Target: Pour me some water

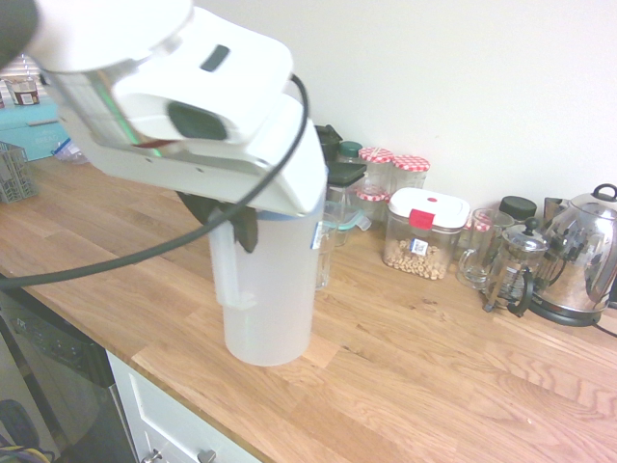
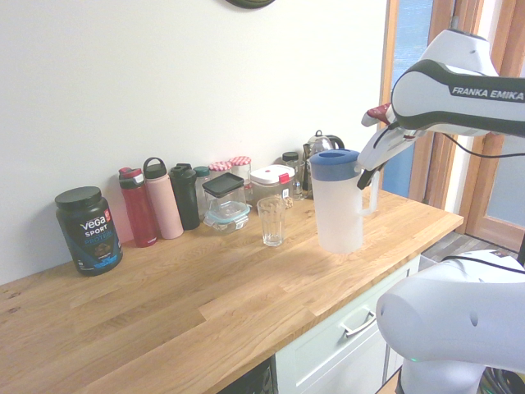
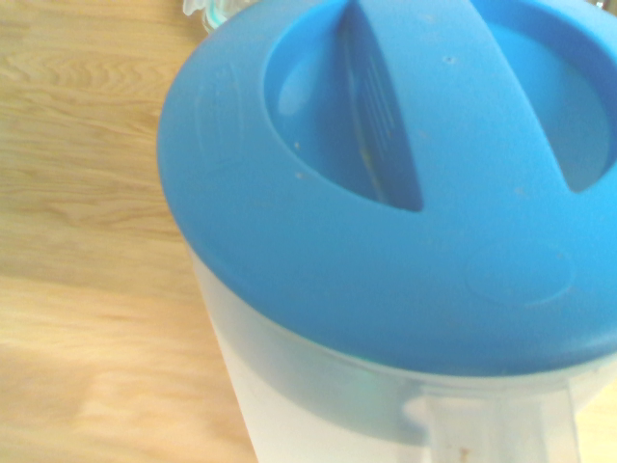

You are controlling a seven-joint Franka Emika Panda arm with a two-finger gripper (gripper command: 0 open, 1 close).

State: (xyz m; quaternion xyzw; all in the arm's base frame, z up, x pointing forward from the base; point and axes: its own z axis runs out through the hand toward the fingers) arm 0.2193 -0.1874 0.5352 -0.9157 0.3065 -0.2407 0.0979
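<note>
A translucent white water pitcher (image 2: 338,213) with a blue lid (image 3: 386,193) stands upright near the front of the wooden counter (image 2: 205,304). Whether its base touches the wood or hangs just above it, I cannot tell. My gripper (image 2: 366,174) is shut on the pitcher's handle (image 2: 374,199), on the side away from the wall. In the first exterior view the dark fingers (image 1: 236,224) clamp the handle at the top of the pitcher (image 1: 270,299). An empty clear drinking glass (image 2: 271,220) stands on the counter about a hand's width from the pitcher, toward the wall.
Along the wall stand a black Vega tub (image 2: 89,230), red (image 2: 138,208), pink (image 2: 162,201) and black (image 2: 184,197) bottles, jars and a lidded food box (image 1: 424,231). A French press (image 1: 511,270) and a steel kettle (image 1: 583,256) sit further along. The counter's front edge (image 2: 344,308) runs close beside the pitcher.
</note>
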